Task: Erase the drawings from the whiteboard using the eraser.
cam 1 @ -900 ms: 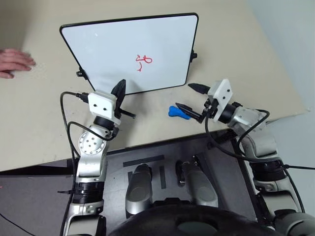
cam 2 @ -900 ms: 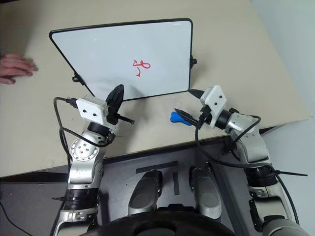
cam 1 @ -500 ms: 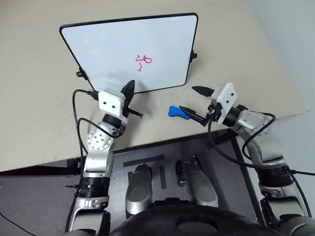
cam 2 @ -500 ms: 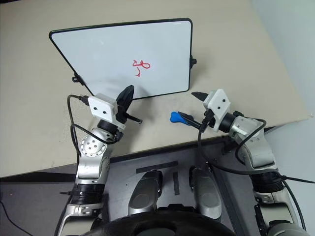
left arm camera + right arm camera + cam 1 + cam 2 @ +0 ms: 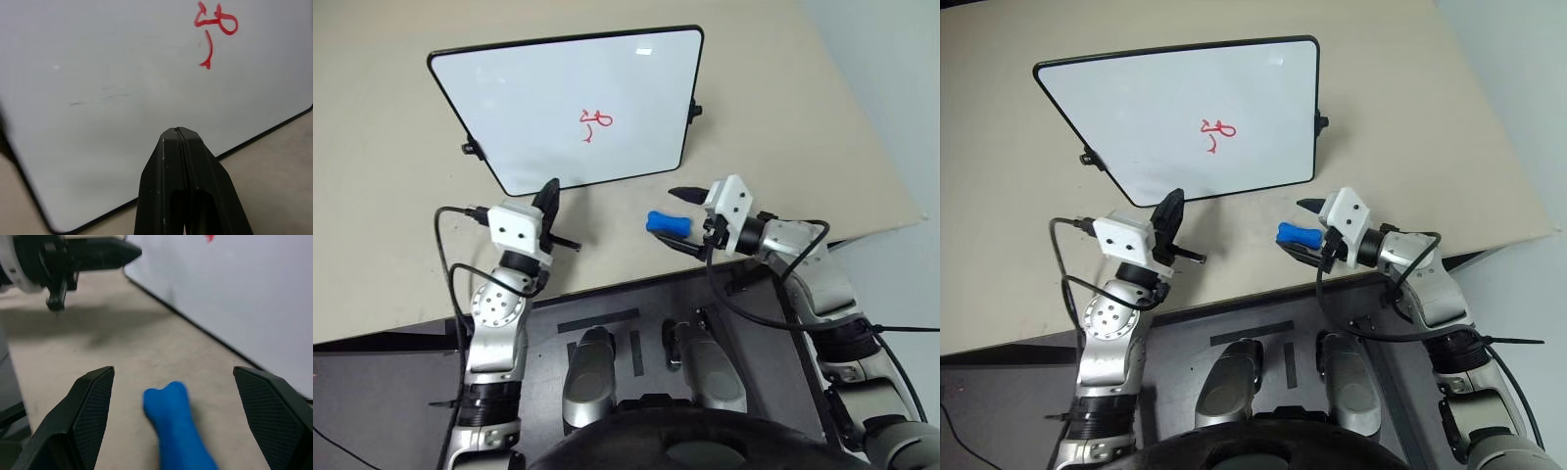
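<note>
Eraser [image 5: 177, 428] lies between right pincer's [image 5: 177, 421] spread fingers.

a beige table [image 5: 401, 245] carries the whiteboard [image 5: 538, 108] and blue eraser [image 5: 666, 222].

In the right wrist view, the eraser [image 5: 178, 423] was blurred and you lost its near end past the frame edge. The whiteboard [image 5: 122, 98] ran off the left wrist view on three sides. The drawings [image 5: 595, 123] were too small for you to read from the head. The right gripper [image 5: 1304, 230] partly hid the eraser.
</note>
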Available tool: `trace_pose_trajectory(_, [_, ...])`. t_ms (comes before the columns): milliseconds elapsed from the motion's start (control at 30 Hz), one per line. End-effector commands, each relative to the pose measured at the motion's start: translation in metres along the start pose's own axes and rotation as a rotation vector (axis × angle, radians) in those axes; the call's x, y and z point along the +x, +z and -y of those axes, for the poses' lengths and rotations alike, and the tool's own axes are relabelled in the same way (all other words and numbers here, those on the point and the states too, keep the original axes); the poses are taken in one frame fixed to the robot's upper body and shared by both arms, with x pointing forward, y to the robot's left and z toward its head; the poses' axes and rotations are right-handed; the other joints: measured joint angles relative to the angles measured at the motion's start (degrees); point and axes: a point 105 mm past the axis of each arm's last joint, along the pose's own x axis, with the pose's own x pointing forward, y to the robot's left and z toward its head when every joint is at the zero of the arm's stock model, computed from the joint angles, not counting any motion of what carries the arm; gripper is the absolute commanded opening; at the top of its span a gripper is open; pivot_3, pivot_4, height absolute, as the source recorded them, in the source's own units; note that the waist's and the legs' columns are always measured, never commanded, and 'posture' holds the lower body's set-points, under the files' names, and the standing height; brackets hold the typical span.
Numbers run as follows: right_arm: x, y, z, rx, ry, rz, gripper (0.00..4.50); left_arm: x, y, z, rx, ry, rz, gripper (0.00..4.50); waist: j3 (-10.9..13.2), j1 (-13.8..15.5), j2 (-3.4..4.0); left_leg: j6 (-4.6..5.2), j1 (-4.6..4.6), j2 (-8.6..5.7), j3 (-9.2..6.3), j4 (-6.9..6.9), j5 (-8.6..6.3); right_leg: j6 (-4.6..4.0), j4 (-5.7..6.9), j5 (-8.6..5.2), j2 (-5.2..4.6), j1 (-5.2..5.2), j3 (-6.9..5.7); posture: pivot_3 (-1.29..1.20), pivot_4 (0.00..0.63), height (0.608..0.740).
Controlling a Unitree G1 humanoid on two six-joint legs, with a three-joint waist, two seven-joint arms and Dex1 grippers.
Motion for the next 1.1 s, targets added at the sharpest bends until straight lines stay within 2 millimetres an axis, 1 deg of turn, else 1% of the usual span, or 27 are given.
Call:
trace_pose_trajectory(33, [-0.002, 0.002, -0.004, -0.023, 0.029, -0.015, 4.11, -0.002, 0.010, -0.003, 0.013, 0.014, 0.033, 0.00, 0.0, 0.1, 0.00, 0.00, 0.00, 0.00, -0.02, 0.01, 0.00, 0.00, 0.00, 0.00, 0.00, 0.02, 0.00, 0.00, 0.150, 0.740])
trace_pose_trajectory(200, [-0.008, -0.005, -0.013, 0.002, 0.066, -0.050, 4.11, 0.001, 0.011, 0.007, -0.010, -0.003, 0.037, 0.00, 0.0, 0.1, -0.01, -0.01, 0.00, -0.06, 0.03, 0.03, -0.02, -0.01, 0.00, 0.01, -0.03, 0.03, 0.28, 0.00, 0.150, 0.740])
trace_pose_trajectory(300, [-0.009, -0.008, -0.015, 0.009, 0.072, -0.065, 4.11, 0.001, 0.010, 0.010, -0.016, -0.005, 0.036, 0.00, 0.0, 0.1, -0.01, -0.04, 0.02, -0.05, 0.05, 0.02, -0.04, -0.01, 0.00, 0.00, 0.00, 0.01, 0.32, 0.00, 0.150, 0.740])
trace_pose_trajectory(567, [-0.010, -0.014, -0.010, 0.000, 0.057, -0.092, 4.11, 0.002, 0.009, 0.012, -0.027, -0.005, 0.036, 0.00, 0.0, 0.1, -0.01, -0.04, 0.04, -0.05, 0.05, 0.01, -0.05, 0.00, 0.00, 0.00, 0.06, 0.02, 0.36, 0.00, 0.150, 0.740])
trace_pose_trajectory(700, [-0.010, -0.009, -0.005, -0.020, 0.035, -0.073, 4.11, 0.002, 0.009, 0.012, -0.029, 0.000, 0.037, 0.00, 0.0, 0.1, -0.01, -0.04, 0.05, -0.04, 0.05, 0.02, -0.05, 0.00, 0.00, 0.00, 0.06, 0.02, 0.37, 0.00, 0.150, 0.740])
trace_pose_trajectory(800, [-0.011, -0.006, -0.006, -0.023, 0.045, -0.065, 4.11, 0.003, 0.009, 0.013, -0.031, 0.001, 0.037, 0.00, 0.0, 0.1, -0.01, -0.04, 0.05, -0.04, 0.05, 0.01, -0.05, 0.00, 0.00, 0.00, 0.06, 0.01, 0.37, 0.00, 0.150, 0.740])
trace_pose_trajectory(967, [-0.010, -0.014, -0.012, -0.019, 0.081, -0.098, 4.11, 0.005, 0.009, 0.017, -0.041, -0.002, 0.041, 0.00, 0.0, 0.1, -0.01, -0.03, 0.05, -0.05, 0.05, 0.01, -0.05, 0.00, 0.00, 0.00, 0.06, 0.02, 0.38, 0.00, 0.150, 0.740])
trace_pose_trajectory(1100, [-0.007, -0.020, -0.012, -0.021, 0.081, -0.118, 4.11, 0.006, 0.009, 0.018, -0.046, -0.003, 0.042, 0.00, 0.0, 0.1, -0.01, -0.03, 0.07, -0.05, 0.06, 0.01, -0.05, 0.00, 0.00, 0.00, 0.06, 0.03, 0.38, 0.00, 0.150, 0.740])
